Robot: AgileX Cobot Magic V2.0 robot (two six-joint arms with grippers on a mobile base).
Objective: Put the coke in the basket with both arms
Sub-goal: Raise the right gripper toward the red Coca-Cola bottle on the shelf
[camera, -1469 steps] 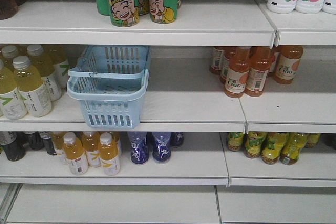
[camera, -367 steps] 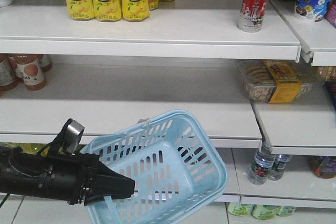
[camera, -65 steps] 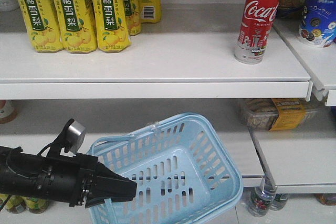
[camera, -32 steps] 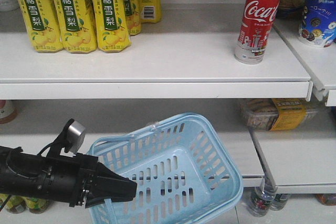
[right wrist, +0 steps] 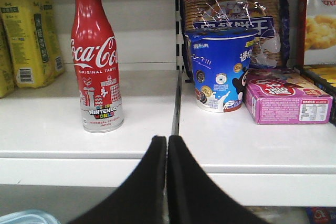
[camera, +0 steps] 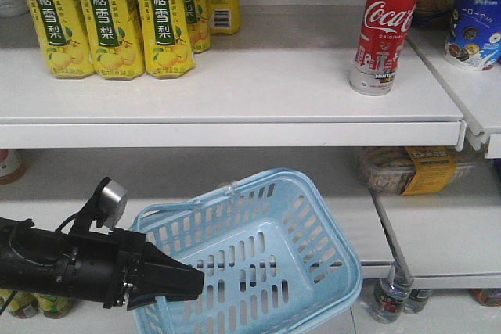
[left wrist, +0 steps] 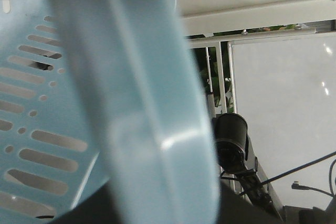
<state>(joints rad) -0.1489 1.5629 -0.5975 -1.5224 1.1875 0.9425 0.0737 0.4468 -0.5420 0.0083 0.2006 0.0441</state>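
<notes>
Right end effector (right wrist: pixel 167 142) clenched empty, coke (right wrist: pixel 98 61) upright up-left beyond; left end effector (camera: pixel 192 279) grasping basket (camera: pixel 338 260).

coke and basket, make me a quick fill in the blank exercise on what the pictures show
1. The coke stands ___ on a white shelf.
2. The left gripper holds the basket, which hangs ___ the coke's shelf.
3. The right gripper is ___, with nothing in it.
4. In the right wrist view, the cup to the right of the coke is ___.

Missing words: upright; below; shut; blue
</notes>
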